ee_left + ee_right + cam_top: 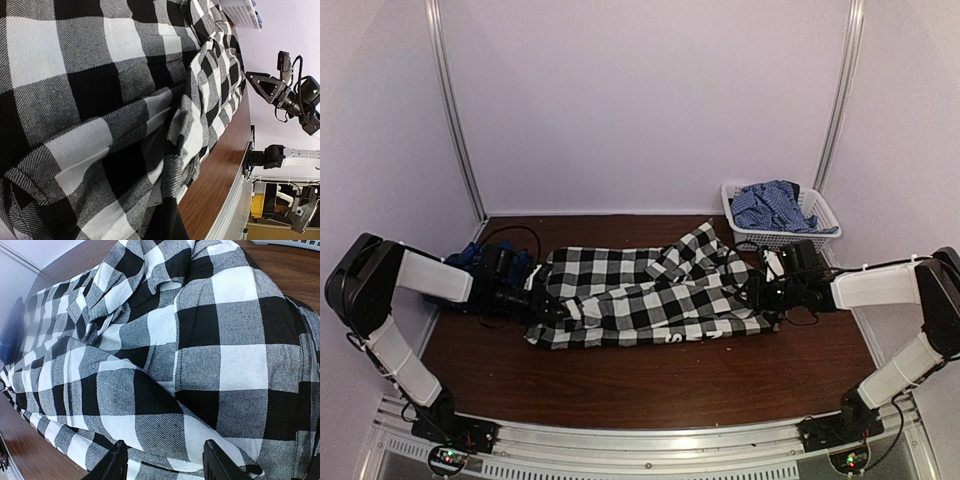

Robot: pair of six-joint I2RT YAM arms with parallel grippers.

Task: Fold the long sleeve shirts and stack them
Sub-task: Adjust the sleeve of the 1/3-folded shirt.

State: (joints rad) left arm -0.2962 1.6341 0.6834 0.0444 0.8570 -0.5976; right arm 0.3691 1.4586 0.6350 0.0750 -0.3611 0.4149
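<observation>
**Checked Shirt Spans Table Between Two Arms**

The black-and-white checked shirt (640, 295) lies mid-table, its long axis running left to right, with one flap pointing toward the rear-right basket (760, 238). The right gripper (167, 465) sits at its right end, fingers apart. The left gripper (542, 308) meets the left end; whether it grips cannot be told.

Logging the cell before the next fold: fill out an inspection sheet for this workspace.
Surface: dark brown wooden table, glossy.
Job's things: black-and-white checked cloth shirt spread rumpled mid-table; dark blue cloth bunched by the left arm, kind unclear.
Clutter: white plastic basket back right, holding blue checked cloth.
Hands: left hand at the shirt's left edge, fingers hidden; right hand open over its right edge.
Cables: black cables looped along both wrists.
Surroundings: pale walls, metal frame posts.
</observation>
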